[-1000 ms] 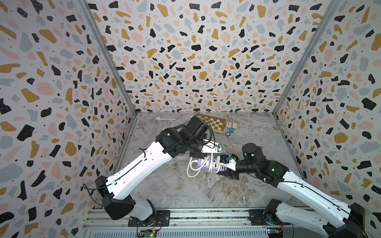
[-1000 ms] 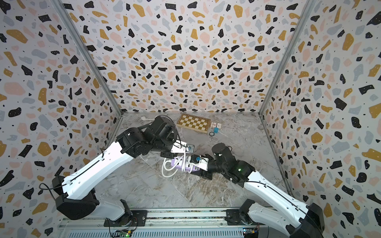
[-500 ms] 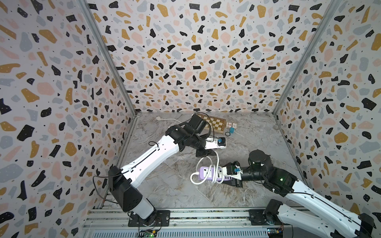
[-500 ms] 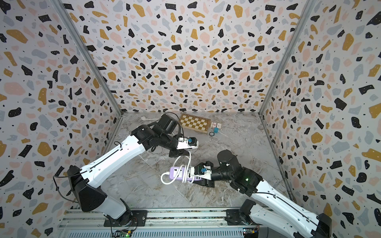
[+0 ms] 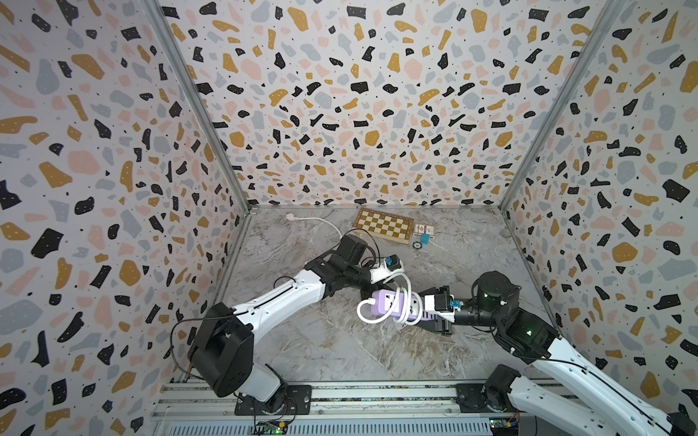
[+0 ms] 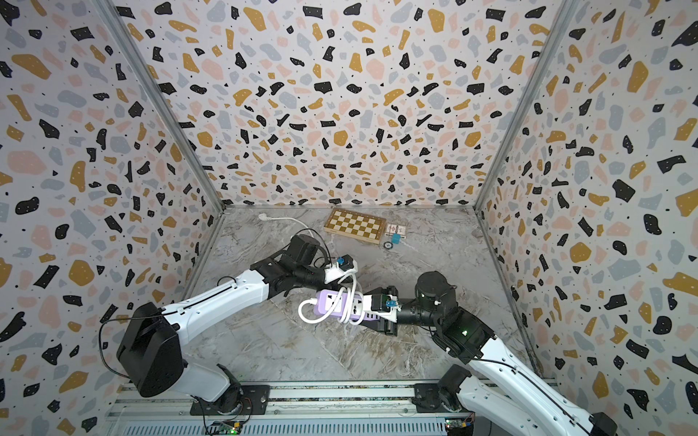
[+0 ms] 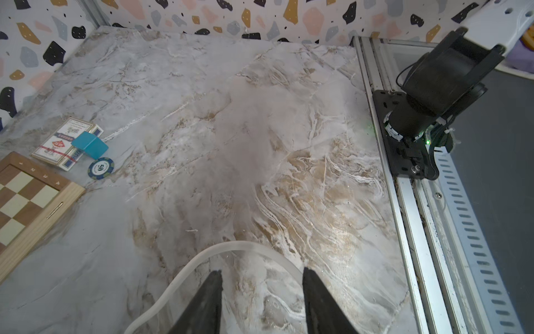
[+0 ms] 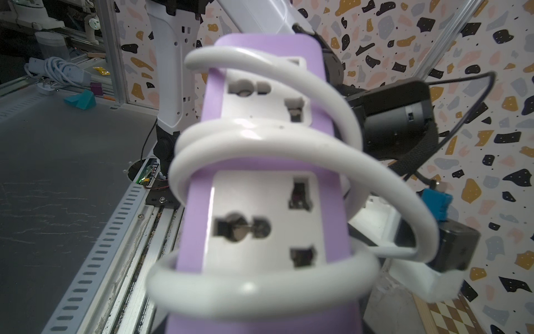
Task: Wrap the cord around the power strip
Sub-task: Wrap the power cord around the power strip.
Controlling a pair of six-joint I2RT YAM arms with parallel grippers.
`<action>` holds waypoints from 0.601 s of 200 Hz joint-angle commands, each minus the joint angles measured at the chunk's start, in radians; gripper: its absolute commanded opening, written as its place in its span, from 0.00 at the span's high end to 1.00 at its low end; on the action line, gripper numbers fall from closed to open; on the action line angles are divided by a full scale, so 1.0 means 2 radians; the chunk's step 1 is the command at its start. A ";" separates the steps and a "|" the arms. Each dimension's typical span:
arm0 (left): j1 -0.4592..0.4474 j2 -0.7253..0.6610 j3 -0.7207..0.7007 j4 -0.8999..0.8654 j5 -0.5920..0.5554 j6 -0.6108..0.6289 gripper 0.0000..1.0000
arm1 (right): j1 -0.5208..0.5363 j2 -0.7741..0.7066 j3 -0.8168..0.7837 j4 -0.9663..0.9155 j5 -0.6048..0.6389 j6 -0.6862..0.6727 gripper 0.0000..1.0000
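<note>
Chessboard (image 7: 26, 199), card pack (image 7: 62, 141), teal block (image 7: 90, 144), 50 chip (image 7: 100, 168), all close together by the back wall (image 5: 377, 113).

What we cannot make out

In both top views the right gripper (image 5: 434, 309) covers the right end of the lavender-purple plastic power strip (image 5: 377, 306), and the long white cord (image 5: 358, 311) disappears under the left arm's black wrist partway from its far plug. In the right wrist view the strip is blurred close up and cut off by the frame edge. We cannot read the small printed card box (image 6: 396, 228).
</note>
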 commanded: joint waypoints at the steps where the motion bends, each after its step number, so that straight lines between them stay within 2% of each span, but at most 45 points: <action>1: 0.003 -0.004 -0.030 0.117 0.006 -0.060 0.54 | -0.009 -0.020 0.012 0.072 -0.009 0.030 1.00; 33: 0.003 -0.012 -0.107 0.244 -0.033 -0.114 0.54 | -0.016 -0.016 0.023 0.082 0.024 0.048 1.00; 120: 0.002 0.006 -0.186 0.461 -0.021 -0.224 0.60 | -0.017 0.003 0.041 0.096 0.082 0.080 1.00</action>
